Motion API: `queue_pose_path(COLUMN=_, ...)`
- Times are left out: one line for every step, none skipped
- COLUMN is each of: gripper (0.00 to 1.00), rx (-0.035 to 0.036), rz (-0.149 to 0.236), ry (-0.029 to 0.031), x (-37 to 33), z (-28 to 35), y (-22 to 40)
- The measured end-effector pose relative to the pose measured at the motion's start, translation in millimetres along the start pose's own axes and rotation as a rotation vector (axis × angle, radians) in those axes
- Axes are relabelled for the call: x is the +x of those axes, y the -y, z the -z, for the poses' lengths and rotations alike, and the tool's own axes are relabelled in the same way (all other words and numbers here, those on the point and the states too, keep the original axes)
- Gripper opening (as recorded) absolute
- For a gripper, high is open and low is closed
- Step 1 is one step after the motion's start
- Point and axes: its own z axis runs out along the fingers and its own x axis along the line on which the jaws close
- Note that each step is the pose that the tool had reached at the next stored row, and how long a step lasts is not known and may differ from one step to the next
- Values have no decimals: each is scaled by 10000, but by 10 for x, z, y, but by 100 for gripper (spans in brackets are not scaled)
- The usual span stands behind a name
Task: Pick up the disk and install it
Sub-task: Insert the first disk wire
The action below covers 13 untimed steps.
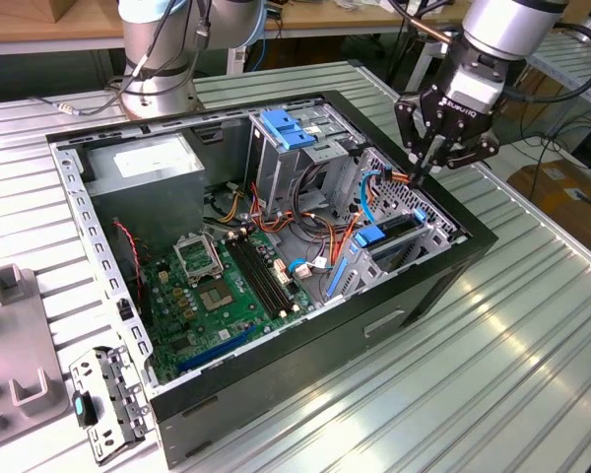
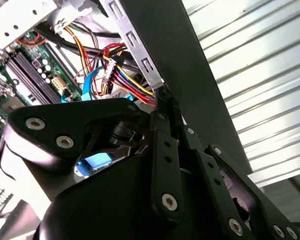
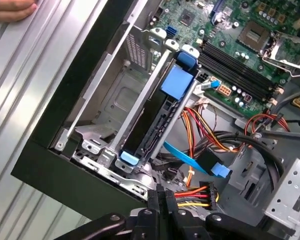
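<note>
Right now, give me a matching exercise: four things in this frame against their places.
1 gripper
2 disk
3 motherboard
4 bracket

A on the table outside the case
B seated upright in the drive bay
C flat on the case floor
D above the case's edge, by the cable bundle

Pairs: 1-D, 2-B, 3-C, 4-A

The computer case (image 1: 424,296) is black outside, bare grey metal within. The motherboard (image 1: 227,296) is green. The disk (image 3: 157,115) is dark with blue rails. Cables (image 3: 200,192) run red, yellow, orange and black. The gripper (image 1: 435,158) is black; the surface (image 1: 492,374) is silver and ribbed.
</note>
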Motion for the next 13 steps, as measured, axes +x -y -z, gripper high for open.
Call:
queue_pose_path(gripper=16, rx=1, rz=-87, ry=1, x=-1, z=-1, y=-3)
queue_pose_path(gripper=16, rx=4, rz=-107, ry=1, x=-8, z=-1, y=-13)
queue_pose_path(gripper=16, rx=10, rz=-113, ry=-4, x=-18, z=-1, y=-32)
queue_pose_path(gripper=16, rx=16, rz=-115, ry=-10, x=-26, z=0, y=-48)
queue_pose_path(gripper=16, rx=22, rz=-116, ry=-11, x=-34, z=-1, y=-62)
queue_pose_path(gripper=16, rx=24, rz=-119, ry=-11, x=-37, z=-1, y=-70)
queue_pose_path(gripper=16, rx=26, rz=-133, ry=-12, x=-39, z=-1, y=-73)
queue_pose_path(gripper=16, rx=25, rz=-155, ry=-14, x=-40, z=-1, y=-72)
queue_pose_path(gripper=16, rx=23, rz=-215, ry=-16, x=-41, z=-1, y=-72)
queue_pose_path(gripper=16, rx=23, rz=-362, ry=-18, x=-41, z=0, y=-72)
queue_pose_path(gripper=16, rx=22, rz=-525, ry=-18, x=-41, z=-1, y=-72)
queue_pose_path(gripper=16, rx=23, rz=-698, ry=-17, x=-42, z=-3, y=-72)
queue_pose_path(gripper=16, rx=23, rz=-886, ry=-19, x=-42, z=-4, y=-71)
